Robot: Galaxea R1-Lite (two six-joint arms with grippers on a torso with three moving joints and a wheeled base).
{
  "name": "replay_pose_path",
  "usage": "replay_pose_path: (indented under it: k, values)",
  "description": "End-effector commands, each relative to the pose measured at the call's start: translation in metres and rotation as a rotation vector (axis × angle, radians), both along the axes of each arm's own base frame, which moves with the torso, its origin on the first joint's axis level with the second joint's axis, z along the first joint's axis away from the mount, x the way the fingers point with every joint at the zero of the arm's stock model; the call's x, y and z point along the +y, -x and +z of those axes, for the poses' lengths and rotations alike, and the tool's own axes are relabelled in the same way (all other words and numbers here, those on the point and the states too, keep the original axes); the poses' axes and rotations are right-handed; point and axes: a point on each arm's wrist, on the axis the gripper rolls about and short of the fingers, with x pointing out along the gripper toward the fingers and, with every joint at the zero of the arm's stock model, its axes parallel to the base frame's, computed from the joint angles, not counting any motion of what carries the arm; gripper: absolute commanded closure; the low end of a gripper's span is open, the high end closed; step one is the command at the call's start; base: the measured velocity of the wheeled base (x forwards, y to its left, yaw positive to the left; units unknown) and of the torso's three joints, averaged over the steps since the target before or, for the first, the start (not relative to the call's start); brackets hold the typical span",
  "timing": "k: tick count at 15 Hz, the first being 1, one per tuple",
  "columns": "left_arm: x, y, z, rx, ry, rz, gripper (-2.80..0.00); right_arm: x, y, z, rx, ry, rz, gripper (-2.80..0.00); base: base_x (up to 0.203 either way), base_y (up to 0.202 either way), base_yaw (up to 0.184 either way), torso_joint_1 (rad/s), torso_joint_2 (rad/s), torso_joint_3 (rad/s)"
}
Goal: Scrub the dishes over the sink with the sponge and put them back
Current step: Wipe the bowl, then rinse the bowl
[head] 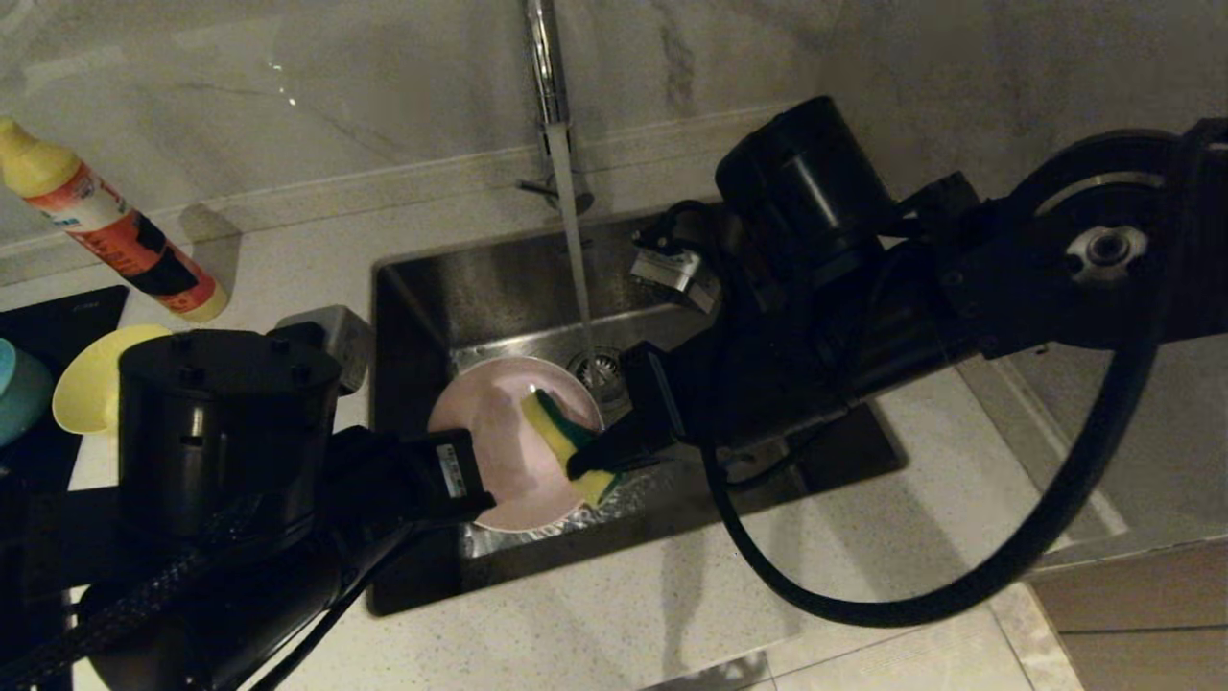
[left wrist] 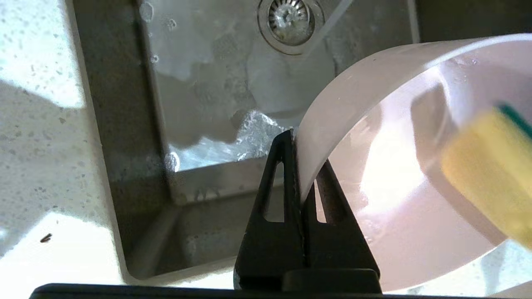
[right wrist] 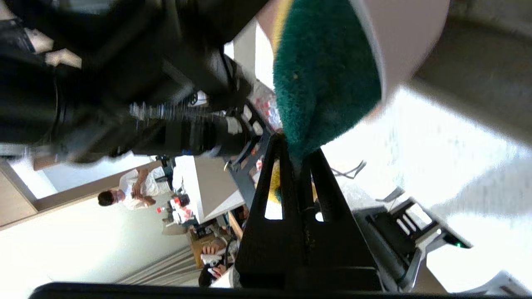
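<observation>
A pale pink bowl [head: 494, 437] hangs tilted over the sink [head: 480, 278], its hollow facing the right arm. My left gripper [head: 480, 501] is shut on the bowl's near rim; in the left wrist view the left gripper [left wrist: 303, 160] pinches the pink wall [left wrist: 374, 83] between its fingers. My right gripper [head: 597, 461] is shut on the sponge [head: 556, 427], which lies against the inside of the bowl. From the right wrist, the right gripper [right wrist: 297, 145] clamps one end of the sponge's green face [right wrist: 324, 70] beside the bowl [right wrist: 411, 33]. A pale yellow bowl [head: 91, 389] and a light blue bowl [head: 19, 389] sit at the far left.
Water runs from the chrome tap [head: 547, 67] down to the drain strainer [head: 597, 367] just past the bowl. A yellow-capped bottle [head: 106, 226] stands on the counter at the back left. A black hob [head: 58, 317] lies under the two bowls. Pale counter [head: 624, 614] borders the sink's front.
</observation>
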Motion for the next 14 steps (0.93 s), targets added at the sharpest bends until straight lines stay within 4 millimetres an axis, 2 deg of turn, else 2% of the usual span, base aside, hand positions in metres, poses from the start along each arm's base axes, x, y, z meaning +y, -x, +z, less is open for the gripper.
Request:
replay_pose_path:
  k: [1,2,6,9,11,14]
  values:
    - [0.001,-0.002,0.0,-0.003,0.005,0.014,0.0,-0.012,0.013,0.01,-0.007,-0.013,0.005,0.0,0.0,0.0,0.0,0.0,0.0,0.0]
    - [0.003,-0.004,0.002,-0.006,0.006,0.027,0.0,-0.015,0.016,0.012,-0.01,-0.016,0.004,0.0,0.0,0.0,0.0,0.0,0.0,0.0]
    - [0.004,-0.019,-0.002,0.012,0.003,0.067,0.0,-0.047,0.043,0.047,-0.076,-0.094,0.003,0.0,0.0,0.0,0.0,0.0,0.0,0.0]
    - [-0.001,-0.053,-0.016,0.067,-0.005,0.118,0.0,-0.081,0.068,0.074,-0.145,-0.164,-0.016,0.0,0.0,0.0,0.0,0.0,0.0,0.0]
    - [-0.012,-0.072,-0.022,0.1,0.02,0.142,0.0,-0.105,0.074,0.076,-0.161,-0.168,-0.067,0.0,0.0,0.0,0.0,0.0,0.0,0.0]
    - [-0.026,-0.097,-0.024,0.156,0.077,0.145,0.0,-0.132,0.076,0.061,-0.143,-0.14,-0.138,0.0,0.0,0.0,0.0,0.0,0.0,0.0]
